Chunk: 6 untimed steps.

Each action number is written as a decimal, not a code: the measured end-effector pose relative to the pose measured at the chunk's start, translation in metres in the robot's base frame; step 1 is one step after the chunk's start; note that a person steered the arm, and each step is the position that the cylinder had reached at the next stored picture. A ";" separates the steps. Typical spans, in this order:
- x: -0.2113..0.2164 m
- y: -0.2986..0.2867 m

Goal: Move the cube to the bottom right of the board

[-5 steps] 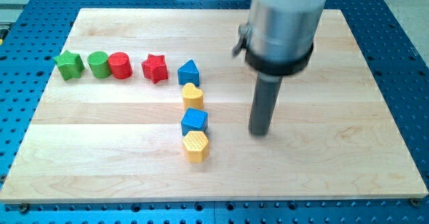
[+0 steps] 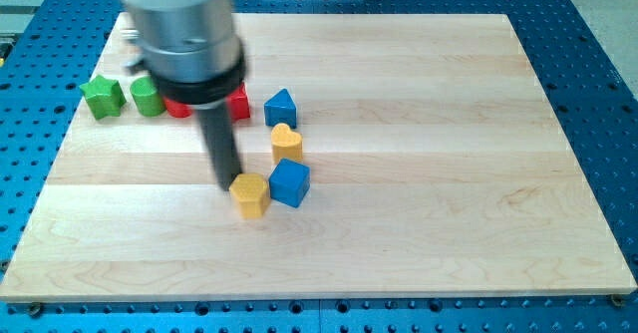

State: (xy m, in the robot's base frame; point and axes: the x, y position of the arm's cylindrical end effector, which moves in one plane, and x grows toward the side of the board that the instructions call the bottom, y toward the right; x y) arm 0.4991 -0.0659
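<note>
Tip beside yellow block, blue cube just right of it.
The blue cube (image 2: 289, 182) sits near desk (image 2: 449, 173) centre-left; light, rigid, slippery, best pushed on its upper-left face. My tip (image 2: 228, 184) touches the yellow block (image 2: 249, 193); nothing is grasped.

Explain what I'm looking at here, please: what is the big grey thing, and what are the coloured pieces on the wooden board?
The grey cylinder is a robot arm ending in a dark rod. It holds nothing; my tip only pushes blocks. One camera looks down at the wooden board. My tip sits at the upper-left edge of the yellow hexagonal block, which touches the blue cube. Above the cube lie a yellow heart-shaped block and a blue pointed block. At the view's left stand a green star-shaped block and a green round block; two red blocks are mostly hidden behind the arm.
</note>
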 end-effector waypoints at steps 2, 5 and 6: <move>0.022 0.211; 0.051 0.223; 0.071 0.144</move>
